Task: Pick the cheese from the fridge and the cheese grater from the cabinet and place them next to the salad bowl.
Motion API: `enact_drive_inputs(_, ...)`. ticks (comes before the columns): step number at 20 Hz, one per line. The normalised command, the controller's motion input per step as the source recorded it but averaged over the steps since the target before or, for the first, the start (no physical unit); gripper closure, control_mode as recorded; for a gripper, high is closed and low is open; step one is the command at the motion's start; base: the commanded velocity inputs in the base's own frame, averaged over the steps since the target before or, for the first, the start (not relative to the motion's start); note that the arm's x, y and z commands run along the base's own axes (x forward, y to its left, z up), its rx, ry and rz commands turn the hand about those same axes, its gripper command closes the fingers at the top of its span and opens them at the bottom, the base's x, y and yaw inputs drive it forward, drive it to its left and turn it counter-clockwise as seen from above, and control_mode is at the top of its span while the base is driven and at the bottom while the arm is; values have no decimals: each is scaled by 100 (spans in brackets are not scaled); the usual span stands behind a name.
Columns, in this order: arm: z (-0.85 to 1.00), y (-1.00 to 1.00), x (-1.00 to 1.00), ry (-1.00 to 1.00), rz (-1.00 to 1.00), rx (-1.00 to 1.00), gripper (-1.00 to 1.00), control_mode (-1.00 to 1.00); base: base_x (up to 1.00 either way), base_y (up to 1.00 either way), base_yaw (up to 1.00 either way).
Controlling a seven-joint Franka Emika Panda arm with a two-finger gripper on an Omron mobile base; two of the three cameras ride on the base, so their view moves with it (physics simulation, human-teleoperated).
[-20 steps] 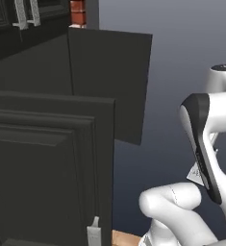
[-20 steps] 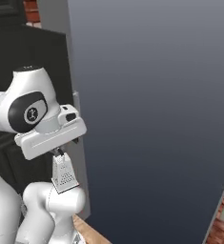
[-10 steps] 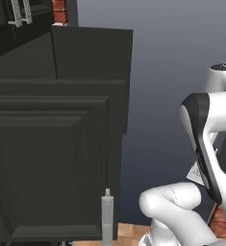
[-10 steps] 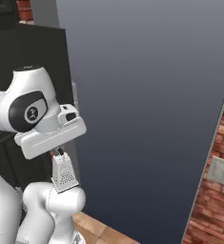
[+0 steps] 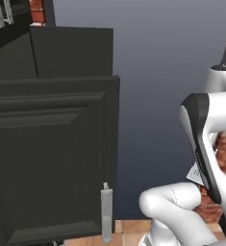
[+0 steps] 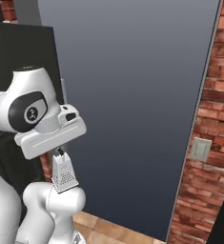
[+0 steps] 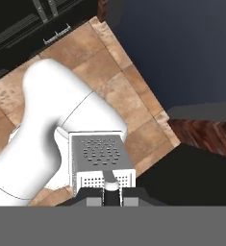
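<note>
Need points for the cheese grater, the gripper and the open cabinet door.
cheese grater (image 6: 64,174): right base view, on its dotted face, hanging below the hand.
gripper (image 7: 111,185): hand view, between the fingertips, shut on the grater's handle.
cabinet door (image 5: 47,153): left base view, on the raised panel.

My arm is glossy white with rounded, bulbous links and black joint bands. I see a dark circular cap bearing a small white emblem, and a flat white hand block with a black button.
</note>
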Motion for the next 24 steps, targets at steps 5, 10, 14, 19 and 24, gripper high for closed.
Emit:
enact_drive_inputs(5, 0, 0, 0, 0, 0, 0, 100, 100, -58, 0, -21)
enact_drive_inputs(10, 0, 0, 0, 0, 0, 0, 100, 100, -69, -1, -15)
enact_drive_inputs(14, 0, 0, 0, 0, 0, 0, 100, 100, -68, -2, -14)
enact_drive_inputs(19, 0, 0, 0, 0, 0, 0, 100, 100, -57, 0, -10)
enact_drive_inputs(24, 0, 0, 0, 0, 0, 0, 100, 100, -42, 0, -6)
